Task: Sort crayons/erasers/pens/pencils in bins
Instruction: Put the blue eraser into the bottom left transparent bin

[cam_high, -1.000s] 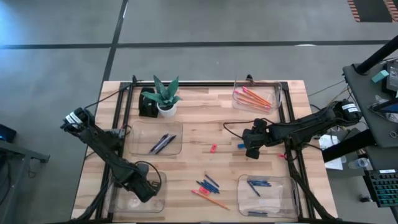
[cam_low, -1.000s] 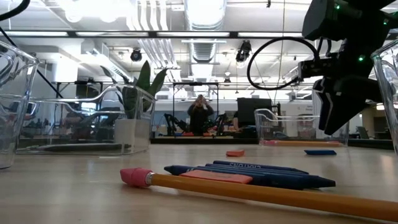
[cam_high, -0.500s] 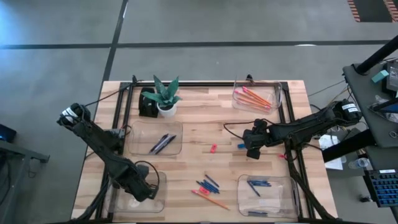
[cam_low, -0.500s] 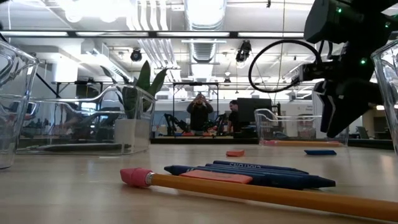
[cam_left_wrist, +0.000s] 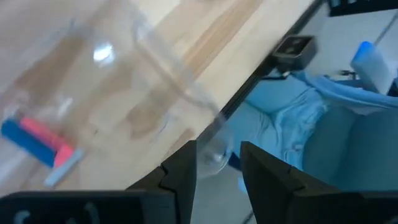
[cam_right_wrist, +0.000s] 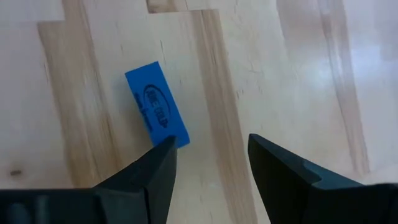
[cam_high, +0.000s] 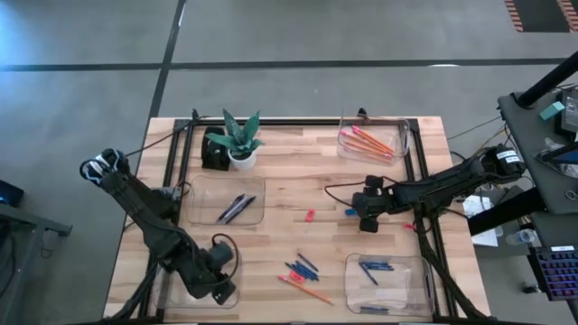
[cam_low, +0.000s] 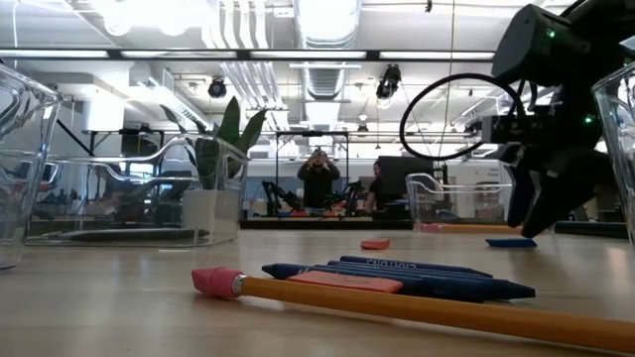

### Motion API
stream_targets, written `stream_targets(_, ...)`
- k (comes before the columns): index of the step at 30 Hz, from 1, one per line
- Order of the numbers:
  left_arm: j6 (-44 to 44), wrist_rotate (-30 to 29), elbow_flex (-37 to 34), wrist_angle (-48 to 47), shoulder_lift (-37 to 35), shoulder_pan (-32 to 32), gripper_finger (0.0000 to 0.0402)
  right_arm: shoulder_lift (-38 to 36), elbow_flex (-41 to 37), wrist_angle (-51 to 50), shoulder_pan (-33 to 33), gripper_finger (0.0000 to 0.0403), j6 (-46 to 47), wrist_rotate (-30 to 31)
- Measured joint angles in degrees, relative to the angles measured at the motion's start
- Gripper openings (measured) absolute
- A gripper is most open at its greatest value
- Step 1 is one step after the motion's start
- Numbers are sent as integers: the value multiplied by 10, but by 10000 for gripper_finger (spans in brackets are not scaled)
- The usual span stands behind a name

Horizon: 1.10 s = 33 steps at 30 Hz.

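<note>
Hovering low over the wooden surface (cam_high: 289, 194), the right end effector (cam_right_wrist: 208, 163) spreads its fingers wide above a blue eraser (cam_right_wrist: 156, 103) lying flat, arm reaching in from the right edge. The left end effector (cam_left_wrist: 216, 165), fingers slightly apart and empty, sits over the near-left clear bin (cam_high: 172, 293), which holds a pink-and-blue eraser (cam_left_wrist: 38, 142).

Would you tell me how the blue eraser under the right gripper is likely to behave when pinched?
The blue eraser looks like a flat-sided block, so it probably won't roll. Being small, it is likely light. It lies skewed to the open right gripper, so it may twist.
</note>
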Motion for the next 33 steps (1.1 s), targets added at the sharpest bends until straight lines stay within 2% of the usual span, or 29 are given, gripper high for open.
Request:
stream_targets(7,78,-84,12,-1,0,1,110,0,-1,25,0,189,-26,-47)
stream_targets(13,115,-187,12,-1,1,6,110,0,-5,84,0,189,-58,-94)
stream_targets(21,119,-383,11,0,6,14,110,0,-12,94,0,189,-47,-98)
stream_targets(25,119,-460,10,0,13,17,110,0,-21,98,0,189,-36,-98)
stream_targets(28,119,-492,8,0,19,22,110,6,-25,116,0,189,-38,-98)
stream_targets(33,118,-507,5,0,34,34,110,27,-36,160,-2,189,-48,-98)
